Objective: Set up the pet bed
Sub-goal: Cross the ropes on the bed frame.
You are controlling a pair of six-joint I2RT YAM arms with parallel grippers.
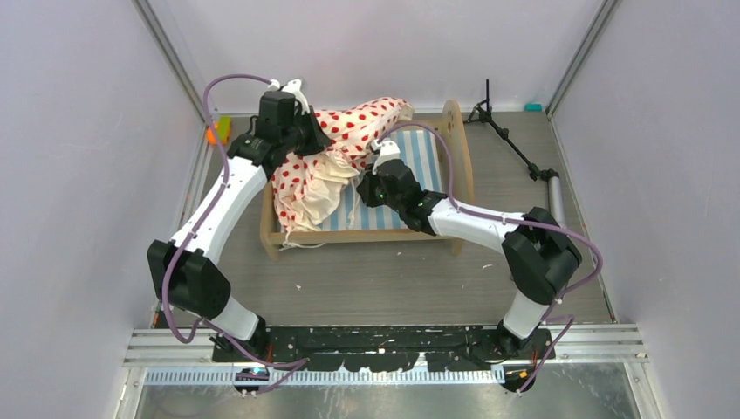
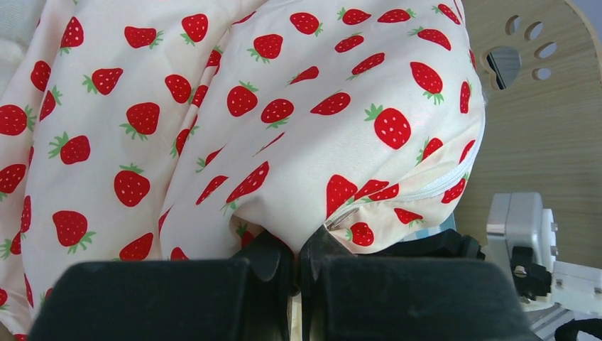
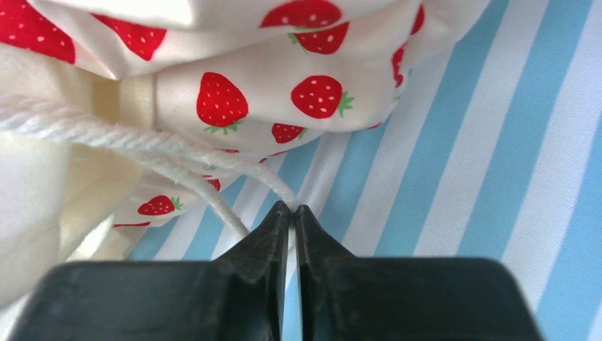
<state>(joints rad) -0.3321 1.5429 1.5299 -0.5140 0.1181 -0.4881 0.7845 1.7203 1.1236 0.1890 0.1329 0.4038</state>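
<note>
Spreading step: left hand (image 2: 298,249) clamped on the strawberry-print bedding (image 2: 284,142) bunched just ahead; right hand (image 3: 293,209) closing at its white cord (image 3: 142,142), striped mattress (image 3: 461,142) beneath. Next, judged: draw the bedding flat along the mattress without snagging.

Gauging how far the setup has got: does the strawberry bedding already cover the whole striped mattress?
No, the bedding is bunched at one end, leaving much of the striped mattress bare.
</note>
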